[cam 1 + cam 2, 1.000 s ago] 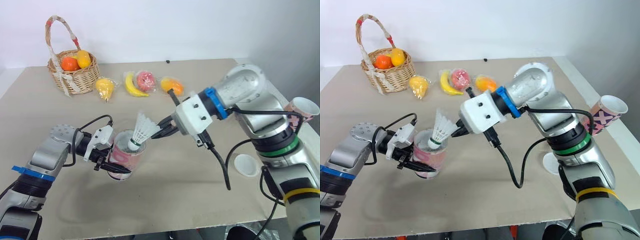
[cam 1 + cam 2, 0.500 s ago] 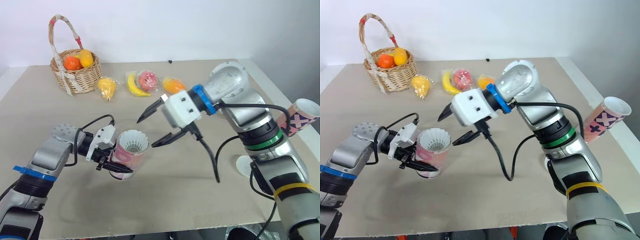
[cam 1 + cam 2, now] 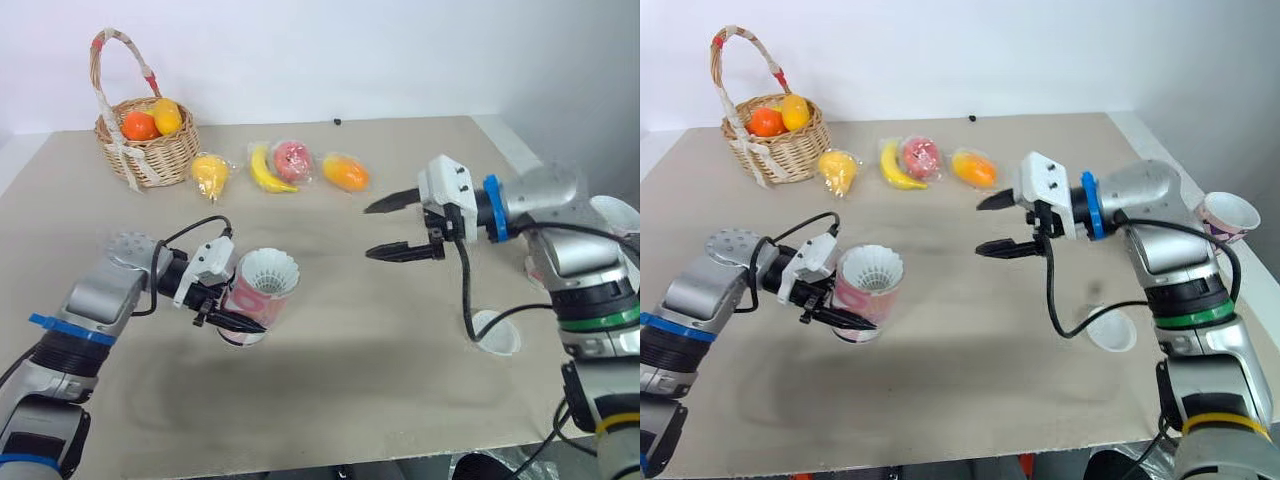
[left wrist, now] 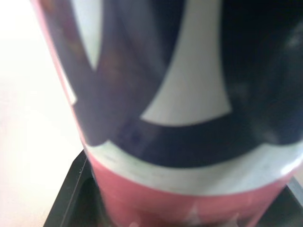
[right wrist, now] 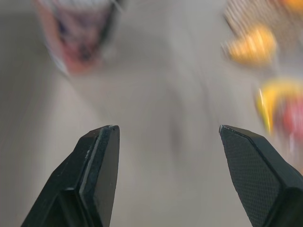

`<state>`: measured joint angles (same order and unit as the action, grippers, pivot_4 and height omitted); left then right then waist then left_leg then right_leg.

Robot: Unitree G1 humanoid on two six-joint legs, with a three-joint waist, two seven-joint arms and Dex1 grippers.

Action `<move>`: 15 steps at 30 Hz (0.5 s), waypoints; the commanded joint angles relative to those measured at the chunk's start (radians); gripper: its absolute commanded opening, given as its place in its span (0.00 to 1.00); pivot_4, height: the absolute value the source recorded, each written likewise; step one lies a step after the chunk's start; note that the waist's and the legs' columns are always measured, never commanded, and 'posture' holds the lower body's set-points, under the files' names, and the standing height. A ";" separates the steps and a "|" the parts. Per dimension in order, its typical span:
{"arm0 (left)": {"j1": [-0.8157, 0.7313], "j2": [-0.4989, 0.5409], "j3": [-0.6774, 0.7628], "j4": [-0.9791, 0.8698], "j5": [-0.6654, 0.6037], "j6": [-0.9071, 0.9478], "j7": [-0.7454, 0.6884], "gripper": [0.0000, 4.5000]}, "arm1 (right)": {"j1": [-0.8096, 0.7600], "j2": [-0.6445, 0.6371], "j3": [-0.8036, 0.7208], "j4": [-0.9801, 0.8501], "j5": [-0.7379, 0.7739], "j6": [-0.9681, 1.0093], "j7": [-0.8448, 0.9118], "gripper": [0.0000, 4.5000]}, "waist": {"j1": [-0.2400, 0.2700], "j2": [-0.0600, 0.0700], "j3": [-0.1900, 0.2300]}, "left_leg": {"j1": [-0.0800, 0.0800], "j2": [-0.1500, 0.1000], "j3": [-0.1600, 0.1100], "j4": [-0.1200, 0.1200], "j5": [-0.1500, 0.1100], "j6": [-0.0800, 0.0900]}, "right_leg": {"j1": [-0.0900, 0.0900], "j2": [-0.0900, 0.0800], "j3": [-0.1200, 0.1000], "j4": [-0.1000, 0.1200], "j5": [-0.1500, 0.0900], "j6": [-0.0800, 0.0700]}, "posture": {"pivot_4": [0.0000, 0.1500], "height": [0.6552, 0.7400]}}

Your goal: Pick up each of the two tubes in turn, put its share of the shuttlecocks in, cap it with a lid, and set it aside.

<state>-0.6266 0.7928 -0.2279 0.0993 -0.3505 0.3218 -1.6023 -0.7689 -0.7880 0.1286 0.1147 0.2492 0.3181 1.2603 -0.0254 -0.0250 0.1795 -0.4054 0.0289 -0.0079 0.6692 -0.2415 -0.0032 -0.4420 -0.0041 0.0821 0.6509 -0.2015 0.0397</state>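
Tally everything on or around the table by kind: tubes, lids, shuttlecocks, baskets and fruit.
Tubes: 2
Lids: 1
Shuttlecocks showing: 1
Baskets: 1
Wrapped fruit on the table: 4
Fruit in the basket: 2
Total: 11

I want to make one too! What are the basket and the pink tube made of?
The basket looks like woven wicker, tan and matt, going by its plaited strands. The pink tube seems to be printed cardboard, smooth-sided; plastic is possible.

Open table (image 3: pixel 370 345) between tube (image 3: pixel 252 300) and lid (image 3: pixel 497 333)
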 commanded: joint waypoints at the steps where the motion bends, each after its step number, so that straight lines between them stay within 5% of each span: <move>1: -0.043 0.053 -0.023 0.028 -0.015 -0.030 -0.012 0.52 | 0.025 -0.038 -0.094 0.082 -0.058 -0.019 -0.139 0.80 | 0.000 0.001 0.001 | 0.000 0.000 0.000 0.000 0.000 0.000 | 0.000 0.000 0.000 0.000 0.000 0.000 | 1.00 0.88; 15: -0.055 0.030 -0.058 0.039 -0.028 -0.014 -0.012 0.52 | 0.147 -0.032 -0.254 0.276 -0.059 0.114 -0.408 0.80 | -0.002 0.001 0.001 | 0.000 -0.001 0.002 0.001 0.000 0.001 | 0.000 -0.001 0.003 -0.001 0.001 0.003 | 1.00 0.88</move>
<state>-0.6732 0.8288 -0.2953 0.1556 -0.3649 0.3056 -1.6084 -0.6126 -0.8263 -0.0885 0.3831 0.1833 0.4214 0.8858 -0.0272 -0.0243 0.1804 -0.4057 0.0277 -0.0055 0.6705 -0.2419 -0.0027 -0.4419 -0.0049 0.0852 0.6503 -0.2007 0.0427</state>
